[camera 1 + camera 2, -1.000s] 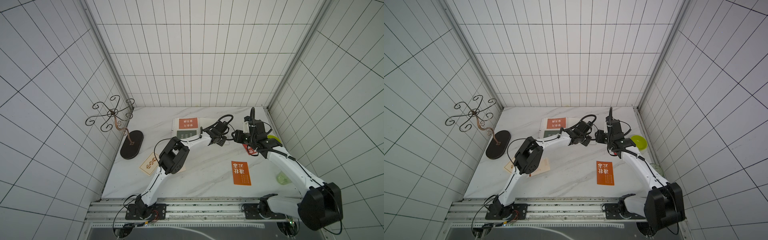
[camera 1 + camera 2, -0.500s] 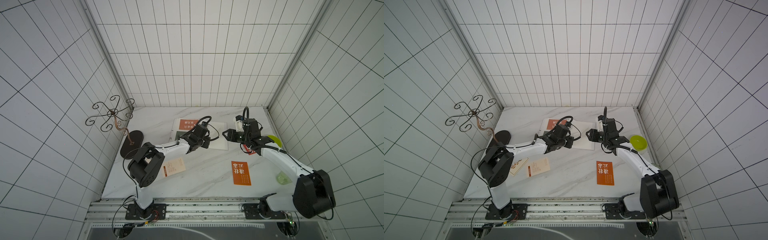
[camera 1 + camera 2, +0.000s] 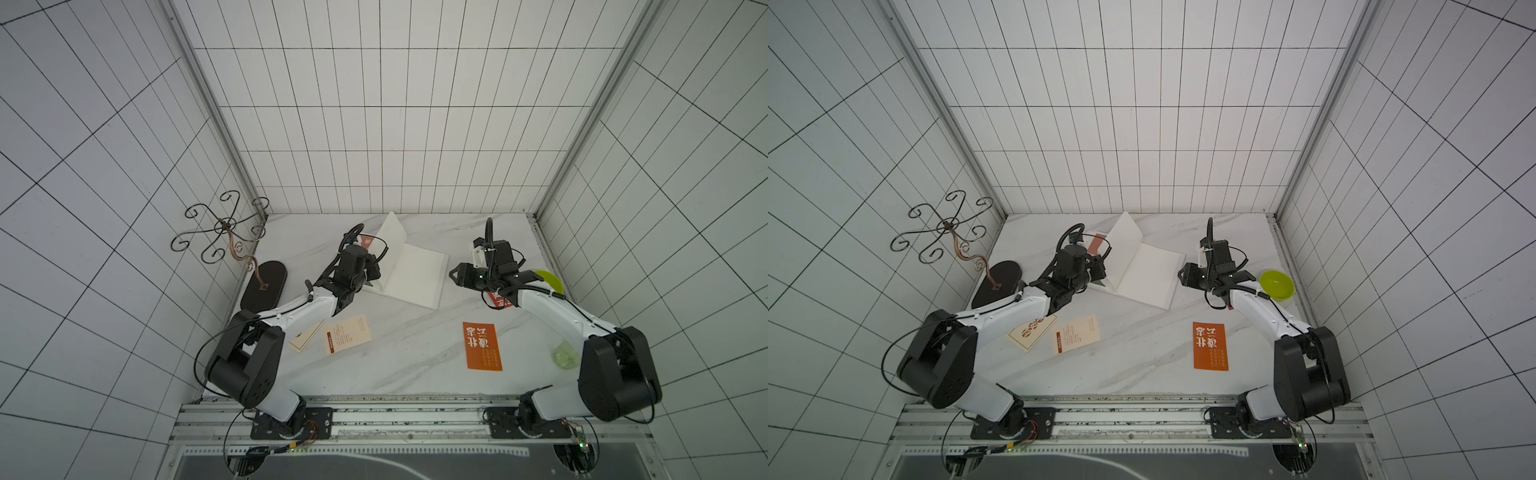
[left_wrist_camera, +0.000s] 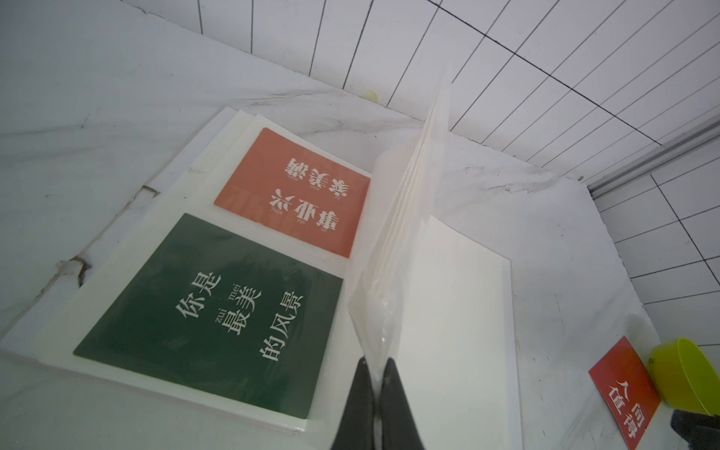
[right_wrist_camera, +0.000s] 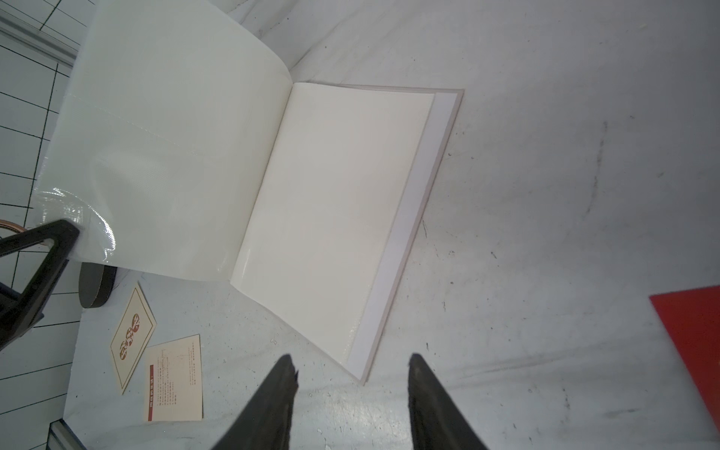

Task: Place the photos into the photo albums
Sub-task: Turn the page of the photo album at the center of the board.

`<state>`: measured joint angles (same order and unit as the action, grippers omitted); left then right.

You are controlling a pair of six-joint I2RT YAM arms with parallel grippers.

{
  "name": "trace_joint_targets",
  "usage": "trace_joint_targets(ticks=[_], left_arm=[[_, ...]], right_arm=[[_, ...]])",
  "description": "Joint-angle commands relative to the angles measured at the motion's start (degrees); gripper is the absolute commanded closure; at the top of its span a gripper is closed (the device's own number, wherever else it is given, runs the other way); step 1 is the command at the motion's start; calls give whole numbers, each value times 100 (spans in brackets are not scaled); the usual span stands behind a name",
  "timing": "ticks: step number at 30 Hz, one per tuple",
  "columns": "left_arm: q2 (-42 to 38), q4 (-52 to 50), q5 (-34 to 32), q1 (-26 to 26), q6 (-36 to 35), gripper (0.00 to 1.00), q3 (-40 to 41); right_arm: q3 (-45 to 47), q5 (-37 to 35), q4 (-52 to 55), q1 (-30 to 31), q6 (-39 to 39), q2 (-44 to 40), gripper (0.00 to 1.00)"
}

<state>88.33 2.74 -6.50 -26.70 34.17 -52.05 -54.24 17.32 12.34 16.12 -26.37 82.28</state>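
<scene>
1. A robot lab cell: grid-lined white walls (image 3: pixel 374 145) close in three sides.
2. Aluminium posts (image 3: pixel 215 112) frame the corners.
3. Two arms (image 3: pixel 299 306) are bolted to a rail (image 3: pixel 415 417) fronting a marble-look table (image 3: pixel 415 374).

Album page (image 3: pixel 390 251) now upright

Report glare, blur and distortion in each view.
Right wrist: glare streaks on a corner of the lifted page; left wrist: the left gripper looks soft, the green card sharp; in both top views the wall tiles splay with wide-angle perspective, lighting even.
</scene>
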Motion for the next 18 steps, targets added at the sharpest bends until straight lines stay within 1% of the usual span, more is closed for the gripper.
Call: trace_joint_targets(ticks=[1, 6, 9, 11, 18], left_arm=[[-182, 44, 35, 257, 479, 87, 138], [-456, 158, -60, 546, 726, 67, 544], [-579, 200, -106, 675, 800, 58, 685], [-606, 183, -72, 746, 771, 55, 703], [-663, 147, 156, 1015, 702, 54, 696]], right_arm=[[-343, -157, 112, -3, -113, -160, 52], [-339, -194, 245, -4, -158, -222, 52], [-368, -254, 336, -4, -199, -270, 52], [-351, -297, 344, -1, -227, -316, 52], [-340, -345, 374, -4, -321, -327, 52]])
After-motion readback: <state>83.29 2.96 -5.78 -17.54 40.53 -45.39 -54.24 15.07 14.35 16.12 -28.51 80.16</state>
